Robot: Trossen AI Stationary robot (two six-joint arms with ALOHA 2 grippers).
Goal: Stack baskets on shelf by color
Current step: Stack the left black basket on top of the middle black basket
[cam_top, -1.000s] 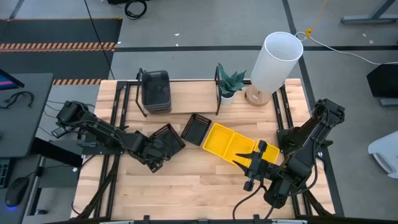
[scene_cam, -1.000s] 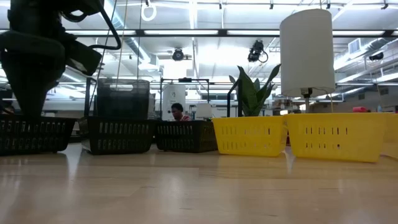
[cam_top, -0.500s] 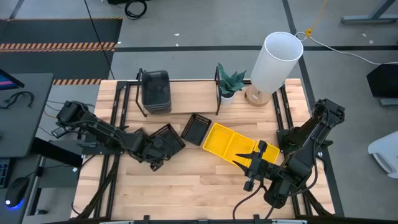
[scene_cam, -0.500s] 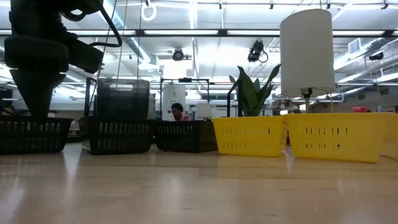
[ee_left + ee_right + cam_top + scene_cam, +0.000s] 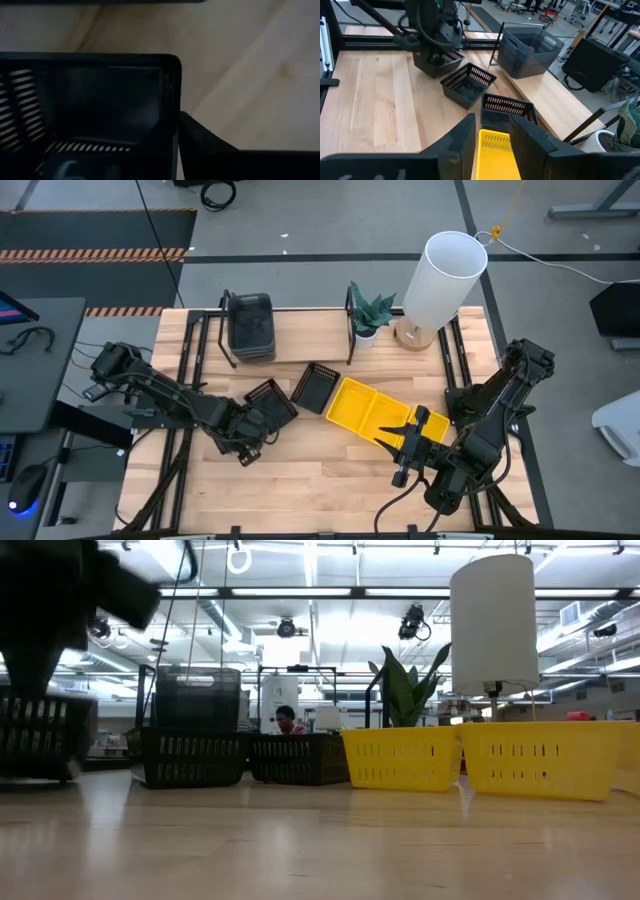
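Observation:
My left gripper (image 5: 245, 430) points down at the table's left and is shut on a black slatted basket (image 5: 40, 735), which shows clearly in the right wrist view (image 5: 437, 60). Two more black baskets (image 5: 268, 398) (image 5: 318, 386) rest on their bottoms on the table beside it. Three yellow baskets (image 5: 372, 412) lie side by side on the table. My right gripper (image 5: 412, 425) hovers open above their near right end, touching nothing. Dark grey baskets (image 5: 250, 326) sit stacked on the shelf (image 5: 300, 330) at the back. My left gripper pinches one side wall of the black basket, close to a corner (image 5: 169, 100). One finger is inside the basket and the other finger (image 5: 205, 145) is outside. The fingers come from above, pointing down. The basket hangs below them, a little off the table.
A potted plant (image 5: 372, 315) and a tall white cylinder (image 5: 445, 278) stand at the back right. Bare wooden tabletop (image 5: 320, 480) stretches along the near edge. Black frame rails (image 5: 185, 370) run along both table sides.
My left gripper has shut on the black basket's wall and risen. It has lifted the basket from the table and drawn it slightly toward the near left. The other baskets and my right arm have kept still.

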